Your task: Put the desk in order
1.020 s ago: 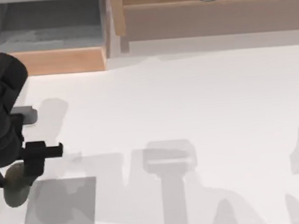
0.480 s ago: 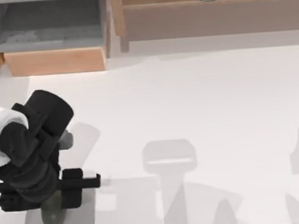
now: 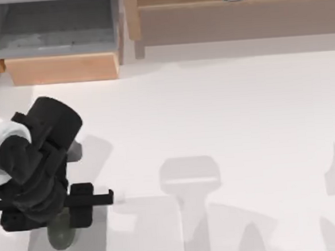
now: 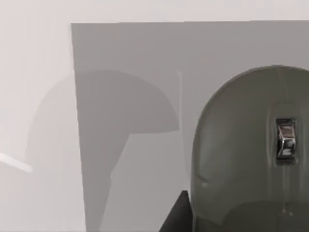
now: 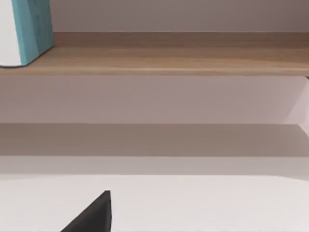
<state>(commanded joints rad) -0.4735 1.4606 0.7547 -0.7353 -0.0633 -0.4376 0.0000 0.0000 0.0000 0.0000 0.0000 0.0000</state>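
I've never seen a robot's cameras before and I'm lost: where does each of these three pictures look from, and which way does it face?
Top view: from above, looking down on the white desk; the left arm's black gripper shows at its left.
Left wrist view: on the left arm, looking down at a grey-green mouse on the grey mouse pad.
Right wrist view: on the right arm, facing the wooden shelf behind the desk.
Shared: the mouse and the mouse pad appear in the top and left wrist views.

The desk [image 3: 224, 110] is plain white, edged by a light-brown wooden shelf [image 3: 234, 11] and drawer [image 3: 60, 67] with a grey inside, the mouse pad [image 4: 130, 121] flat grey, the mouse [image 4: 251, 150] dull olive-grey, the left arm [image 3: 32, 163] black and white, the box [image 5: 26, 31] teal and white.
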